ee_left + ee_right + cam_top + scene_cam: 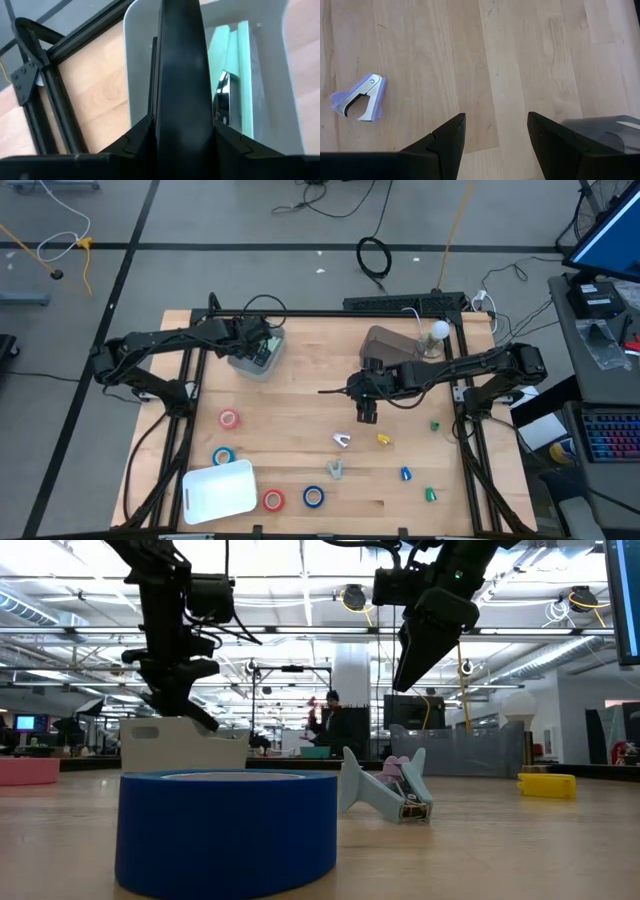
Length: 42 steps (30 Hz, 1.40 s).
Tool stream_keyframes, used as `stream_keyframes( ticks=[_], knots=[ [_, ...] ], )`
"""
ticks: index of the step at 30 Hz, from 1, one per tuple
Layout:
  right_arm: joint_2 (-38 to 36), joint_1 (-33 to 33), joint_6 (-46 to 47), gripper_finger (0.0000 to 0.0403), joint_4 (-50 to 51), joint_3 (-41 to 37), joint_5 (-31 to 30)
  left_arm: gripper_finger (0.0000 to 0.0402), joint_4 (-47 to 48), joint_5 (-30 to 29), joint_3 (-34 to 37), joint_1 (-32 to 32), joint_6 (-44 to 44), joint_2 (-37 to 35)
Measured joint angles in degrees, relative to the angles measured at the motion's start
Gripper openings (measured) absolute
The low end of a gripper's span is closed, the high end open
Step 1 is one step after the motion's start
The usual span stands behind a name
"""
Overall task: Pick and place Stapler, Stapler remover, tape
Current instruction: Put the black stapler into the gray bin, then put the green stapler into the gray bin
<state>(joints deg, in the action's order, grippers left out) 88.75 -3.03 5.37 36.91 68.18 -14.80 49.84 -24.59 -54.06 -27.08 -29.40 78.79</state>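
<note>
My left gripper (262,348) hangs over a grey bin (243,366) at the table's far left, shut on a black stapler (180,75). A mint-green stapler (235,70) lies inside that bin. My right gripper (495,131) stands open above the bare table middle (368,414), nothing between its fingers. A lilac staple remover (357,97) lies on the wood just ahead of it. Red tape rolls (230,418) and blue tape rolls (222,456) lie flat on the table's near left. One blue roll (228,830) fills the foreground of the low view. My left gripper pinches the black stapler by its two long sides (156,117) between its two fingers. The fingers slant down from above and lie along the stapler, which reaches out past their tips. It is lifted above the grey bin's opening (137,60), nose pointing down into it.
More staple removers lie scattered on the near right: grey-green (336,470), yellow (383,439), blue (405,474), green (430,494). A white bin (220,490) stands at the near left edge. A brown bin (382,340) and a white ball lamp (438,330) stand at the far side.
</note>
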Motion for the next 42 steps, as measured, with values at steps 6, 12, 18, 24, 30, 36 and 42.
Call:
stream_keyframes(
  ticks=[6,12,18,24,30,36,42],
  knots=[
    [0.0,0.0,0.04,0.0206,-0.02,0.0,0.04,0.0145,-4.58,0.74,1.67,-1.41,0.88,0.04],
    [0.0,0.0,0.02,0.0206,-0.24,0.0,0.04,0.0145,-5.74,1.23,3.98,-1.95,0.34,0.04],
    [0.0,0.0,0.02,0.0206,-0.28,-0.02,0.04,0.0145,-9.52,1.22,6.04,-1.94,-0.52,0.04],
    [0.0,0.0,0.02,0.0206,-0.31,-0.02,0.06,0.016,-11.05,-0.24,7.62,-1.96,-0.93,0.04],
    [0.02,0.0,0.02,0.0206,-0.35,-0.04,0.06,0.018,-11.17,-0.52,8.26,-1.94,-1.85,0.04],
    [0.02,0.0,0.02,0.0206,-0.35,-0.04,0.06,0.0184,-12.84,0.62,8.26,-1.94,-1.28,0.04],
    [0.02,0.0,0.0,0.0206,-0.27,-0.04,0.06,0.0185,-12.7,3.15,5.8,-1.94,-0.23,-0.64]
  ],
)
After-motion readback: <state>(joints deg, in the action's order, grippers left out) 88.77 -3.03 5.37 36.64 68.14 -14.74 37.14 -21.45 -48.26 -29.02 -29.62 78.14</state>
